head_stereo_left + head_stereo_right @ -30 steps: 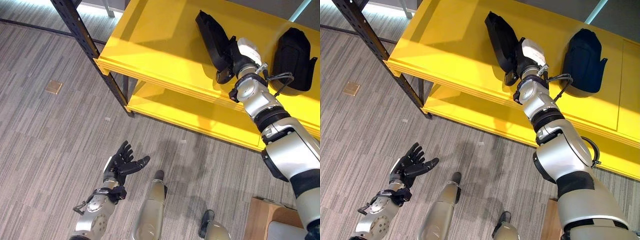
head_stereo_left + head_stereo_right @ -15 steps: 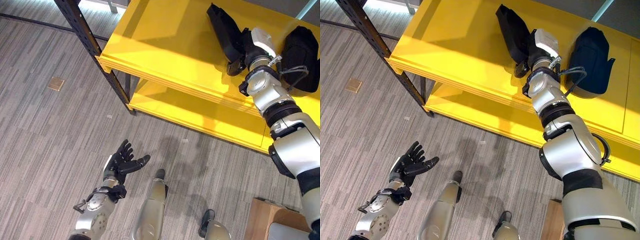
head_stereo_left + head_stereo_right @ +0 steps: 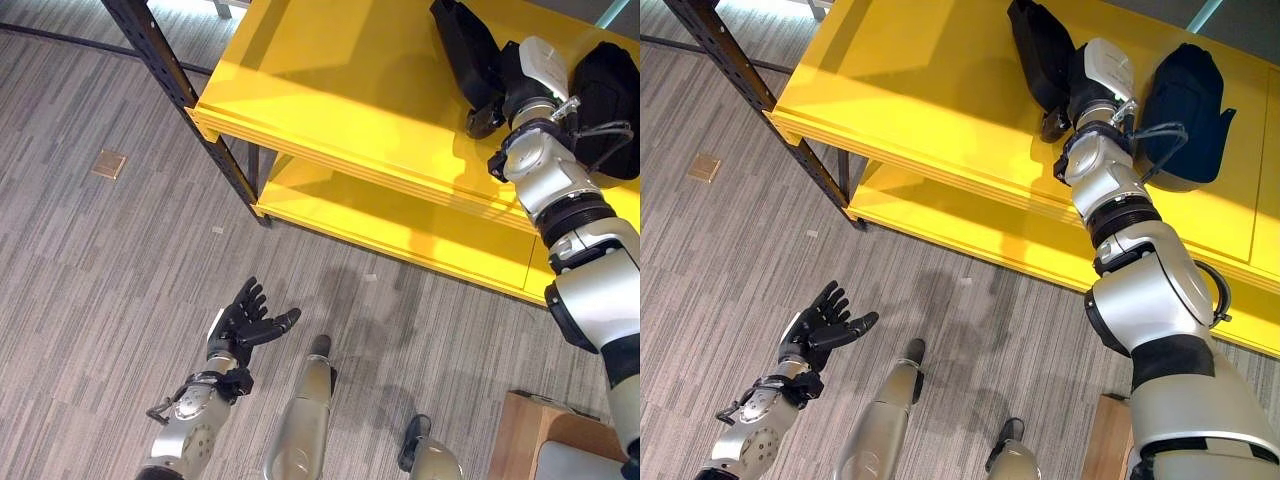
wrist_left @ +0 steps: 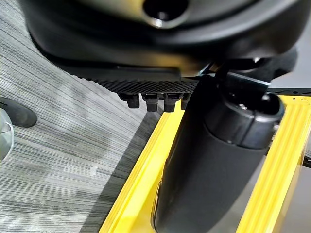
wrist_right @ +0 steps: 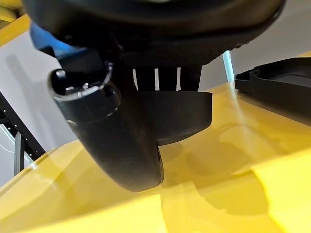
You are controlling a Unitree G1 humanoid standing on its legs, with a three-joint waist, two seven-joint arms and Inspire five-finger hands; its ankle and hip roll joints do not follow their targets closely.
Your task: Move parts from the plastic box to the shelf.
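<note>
A long black part (image 3: 462, 45) lies on the top board of the yellow shelf (image 3: 330, 80). My right hand (image 3: 521, 84) is at the part's near end with its fingers curled round it. In the right wrist view the thumb (image 5: 114, 145) and the fingers (image 5: 165, 77) close on that part (image 5: 182, 119). A second, rounder black part (image 3: 606, 82) rests on the same board just right of the hand, also seen as a dark part (image 5: 277, 82). My left hand (image 3: 242, 325) hangs low over the floor, fingers spread and nothing in it.
A black perforated upright (image 3: 178, 88) carries the shelf's left corner. A lower yellow board (image 3: 400, 225) runs beneath the top one. A wooden box (image 3: 528, 432) stands at the lower right. A small brass plate (image 3: 107, 163) is set in the grey floor.
My right hand has carried the long part further along the top board, closer to the rounder part. The left hand has stayed put.
</note>
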